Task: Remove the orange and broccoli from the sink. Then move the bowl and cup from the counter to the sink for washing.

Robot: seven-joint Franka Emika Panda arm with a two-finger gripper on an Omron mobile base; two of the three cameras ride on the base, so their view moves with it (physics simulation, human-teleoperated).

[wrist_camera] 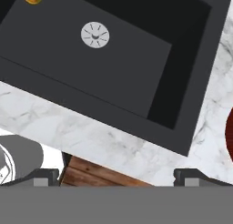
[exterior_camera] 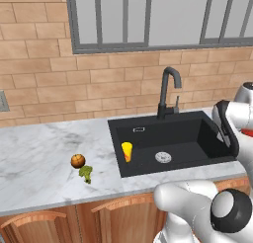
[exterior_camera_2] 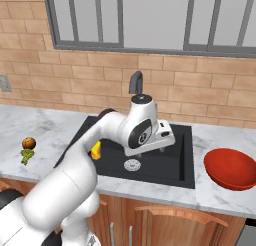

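The white marble counter (wrist_camera: 113,145) runs closest under the hand camera, along the front lip of the large black rectangular sink (exterior_camera: 197,138). The small yellow tapered cup (exterior_camera: 127,151) with red-orange marks already stands in the basin's left part, left of the white round drain (exterior_camera: 163,157). The small round orange-brown ball, the orange (exterior_camera: 77,161), and the small green bumpy broccoli floret (exterior_camera: 86,173) lie close together on the counter left of the sink, apparently touching. So the wide, shallow, glossy red bowl (exterior_camera_2: 231,168) looks like the one thing left to move; it sits on the counter right of the basin.

The gripper (wrist_camera: 116,177) hangs above the sink's front right part with its jaws spread wide and nothing between them. In the hand view only a dark red sliver of the bowl shows at the right edge, well off to the side of the jaws, not between them.

To do this step well, the hand should probably swing toward that side until the near rim sits squarely between the tips, then descend with one jaw inside the wall and one outside. A glossy, shallow wall may slip, so a deep bite on the rim seems wise before lifting.
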